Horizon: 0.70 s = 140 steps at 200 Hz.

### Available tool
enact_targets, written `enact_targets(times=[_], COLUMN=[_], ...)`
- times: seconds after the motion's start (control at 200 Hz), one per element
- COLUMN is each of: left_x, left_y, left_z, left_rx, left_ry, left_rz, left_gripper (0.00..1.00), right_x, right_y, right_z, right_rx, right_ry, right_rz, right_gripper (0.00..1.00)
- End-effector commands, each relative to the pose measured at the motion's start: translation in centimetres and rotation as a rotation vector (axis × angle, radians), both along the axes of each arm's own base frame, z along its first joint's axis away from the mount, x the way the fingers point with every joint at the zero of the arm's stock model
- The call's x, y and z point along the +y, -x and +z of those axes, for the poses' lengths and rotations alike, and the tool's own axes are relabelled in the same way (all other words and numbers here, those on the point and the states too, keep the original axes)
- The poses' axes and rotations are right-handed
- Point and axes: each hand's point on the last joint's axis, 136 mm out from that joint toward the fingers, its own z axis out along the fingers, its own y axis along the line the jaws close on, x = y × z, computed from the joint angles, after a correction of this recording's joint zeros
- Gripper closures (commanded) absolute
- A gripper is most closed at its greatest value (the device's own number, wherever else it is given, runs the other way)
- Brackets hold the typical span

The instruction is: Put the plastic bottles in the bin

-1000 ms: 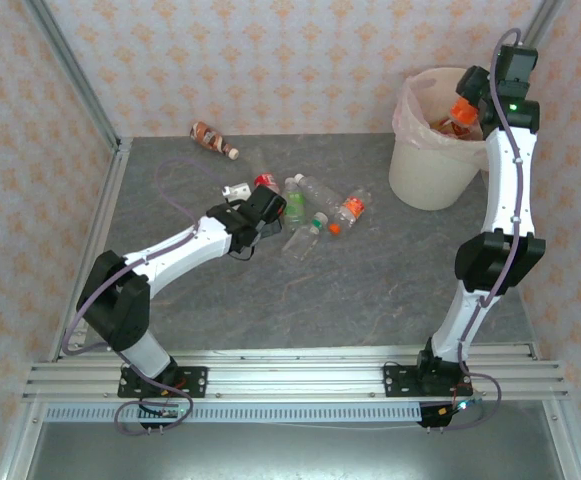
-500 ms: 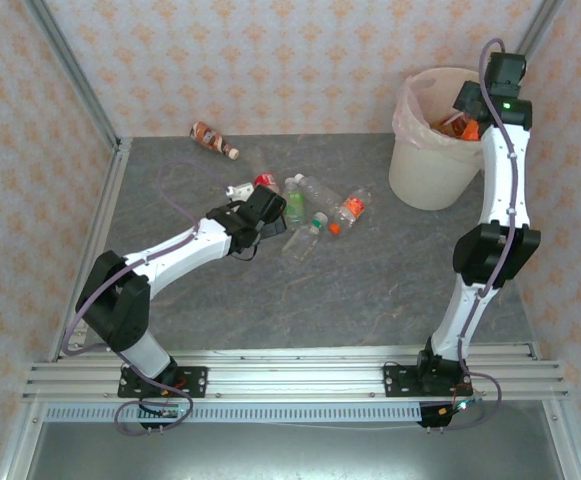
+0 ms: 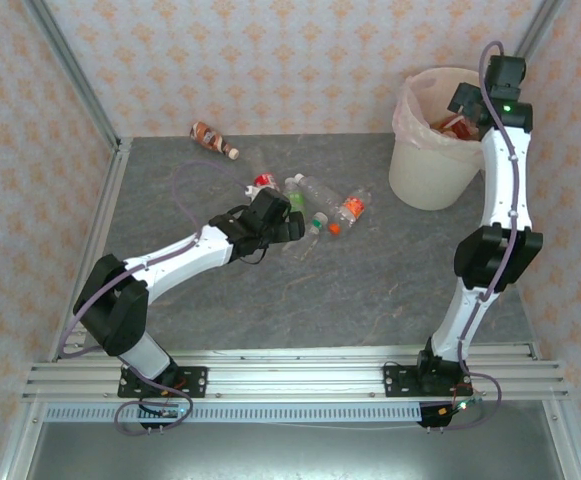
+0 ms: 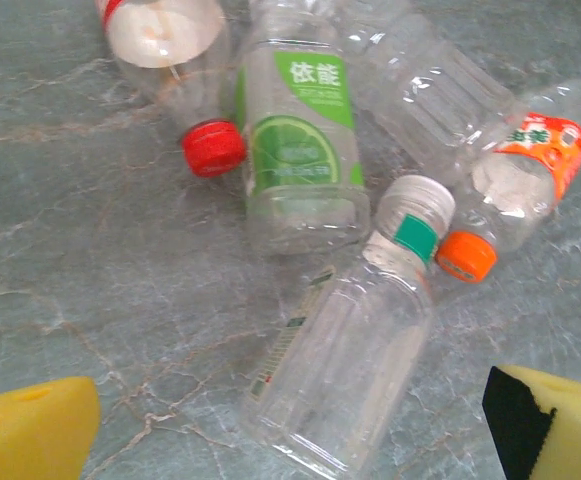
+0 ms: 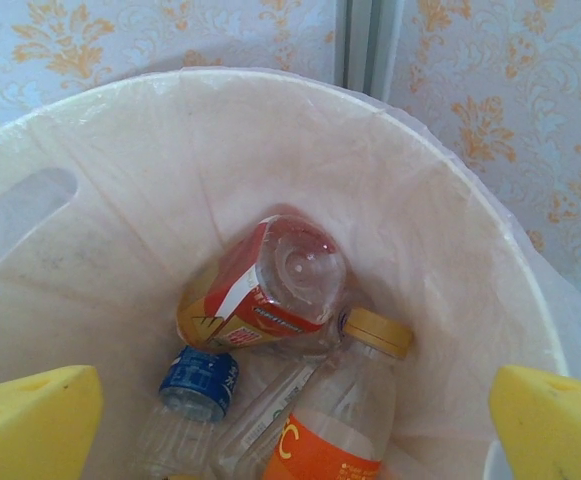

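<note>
A brown bottle lies alone at the far left of the grey bench, well apart from the rest; nearer the middle, the left gripper hangs over a cluster of plastic bottles with its jaws spread wide and nothing held; in the left wrist view its yellow pads sit at the two lower corners, and the base of a green-banded bottle with a white cap lies between them, apart from both; just beyond that bottle, from left to right, lie a red-capped bottle, a green-labelled bottle, a clear bottle and an orange-labelled bottle, whose orange cap is just beside the white cap; further right, at the far right corner, stands the bin, lined with a pale pink bag; the right gripper hangs over its mouth, jaws wide apart and empty; from the right wrist, between the pads, the bottom of the bin holds a blue-capped bottle, a red-and-yellow-labelled bottle and a yellow-capped bottle with an orange label.
</note>
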Motion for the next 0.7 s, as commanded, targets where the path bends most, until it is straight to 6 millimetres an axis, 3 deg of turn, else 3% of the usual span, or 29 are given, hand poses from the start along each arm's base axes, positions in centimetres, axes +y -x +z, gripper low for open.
enact_targets(times=[0.0,0.135,0.295,0.515,0.696], left_x=[-1.5,-2.6,-2.2,-2.5,-3.3], left_y=[-0.1,0.1,-0.3,-0.6,-0.6], left_z=[0.0,-1.1,-2.8,-4.0,-4.6], left_rx=[-0.018,-0.004,0.033,0.035,0.049], left_ry=[-0.012,-0.070,-0.164,-0.218,-0.205], left_rz=[-0.100,-0.185,-0.208,-0.269,-0.300], left_gripper=[0.00,0.00,0.00,0.00,0.00], right_x=[0.7,1.8,3.6,6.0,7.1], right_y=[1.3,2.0,3.4,6.3,9.0], right_z=[4.0,4.2,4.0,4.8,4.0], right_rx=[-0.107,-0.129,-0.169,-0.264,-0.291], right_ry=[-0.015,-0.063,-0.152,-0.259,-0.337], right_rz=[0.012,0.049,0.098,0.156,0.150], right_gripper=[0.01,0.01,0.01,0.01,0.01])
